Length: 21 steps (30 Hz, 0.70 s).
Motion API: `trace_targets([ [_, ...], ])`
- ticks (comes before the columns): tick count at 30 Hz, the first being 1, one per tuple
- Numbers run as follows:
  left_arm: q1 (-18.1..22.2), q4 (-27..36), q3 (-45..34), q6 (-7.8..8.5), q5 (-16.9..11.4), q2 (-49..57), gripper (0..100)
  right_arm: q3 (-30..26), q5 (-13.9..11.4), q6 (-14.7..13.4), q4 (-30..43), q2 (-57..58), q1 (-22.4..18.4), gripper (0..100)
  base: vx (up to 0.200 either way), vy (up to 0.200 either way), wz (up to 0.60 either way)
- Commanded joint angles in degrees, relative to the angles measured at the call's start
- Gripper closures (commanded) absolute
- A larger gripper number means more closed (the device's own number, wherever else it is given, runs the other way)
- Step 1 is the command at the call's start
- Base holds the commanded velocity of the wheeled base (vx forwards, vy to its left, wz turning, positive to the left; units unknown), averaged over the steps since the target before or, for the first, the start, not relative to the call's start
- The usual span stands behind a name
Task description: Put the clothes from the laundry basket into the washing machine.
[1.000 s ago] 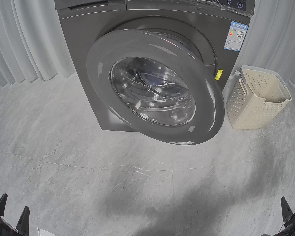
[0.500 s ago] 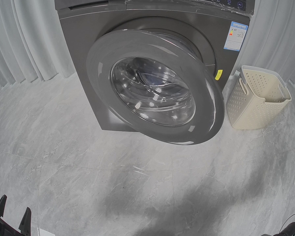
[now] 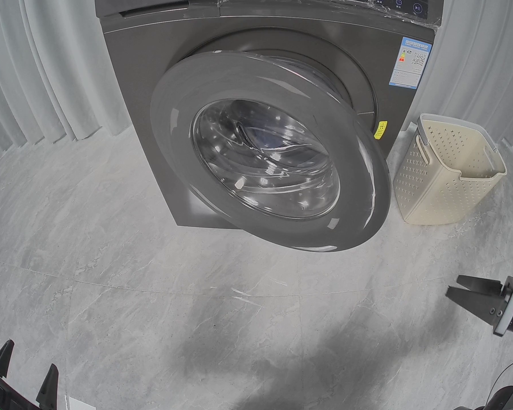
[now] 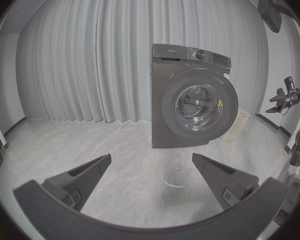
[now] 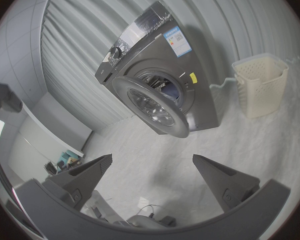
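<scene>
Laundry basket (image 3: 433, 195): perforated cream plastic, rectangular

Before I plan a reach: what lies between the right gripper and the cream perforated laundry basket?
Head view: only bare grey marbled floor between right gripper and laundry basket.

The grey floor (image 3: 154, 291) bears the washing machine (image 3: 256, 143) and laundry basket (image 3: 439, 183).

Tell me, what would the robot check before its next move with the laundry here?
1. Door of washing machine open: ok.
2. Left gripper open and empty: ok.
3. Right gripper open and empty: ok.
4. Laundry basket upright beside the washing machine: ok.
5. Clothes left in the laundry basket: cannot tell, its bottom is hidden.
6. Dark cloth inside the washing machine: ok.
</scene>
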State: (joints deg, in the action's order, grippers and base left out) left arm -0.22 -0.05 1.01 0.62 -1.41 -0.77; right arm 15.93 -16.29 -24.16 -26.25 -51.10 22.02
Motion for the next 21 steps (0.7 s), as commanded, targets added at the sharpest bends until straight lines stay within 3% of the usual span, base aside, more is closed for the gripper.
trace_targets([
  [1,0.0,0.1,-0.9,0.35,-0.2,0.6,0,0.5,-0.7,-4.5,-8.8,-15.9,3.9,0,0.0,0.0,0.0],
  [10,0.0,0.1,-0.9,0.26,-0.2,0.6,0,4.0,6.9,-4.8,-17.5,-25.1,8.7,0,0.0,0.0,0.0],
  [14,0.0,0.1,-0.9,0.26,-0.2,0.6,0,7.5,7.5,-5.2,-20.6,-28.2,8.8,0,0.0,0.0,0.0],
  [21,0.0,0.2,-0.9,0.35,-0.1,0.6,0,11.8,9.5,-6.8,-23.8,-32.7,8.3,0,0.0,-0.2,0.0],
])
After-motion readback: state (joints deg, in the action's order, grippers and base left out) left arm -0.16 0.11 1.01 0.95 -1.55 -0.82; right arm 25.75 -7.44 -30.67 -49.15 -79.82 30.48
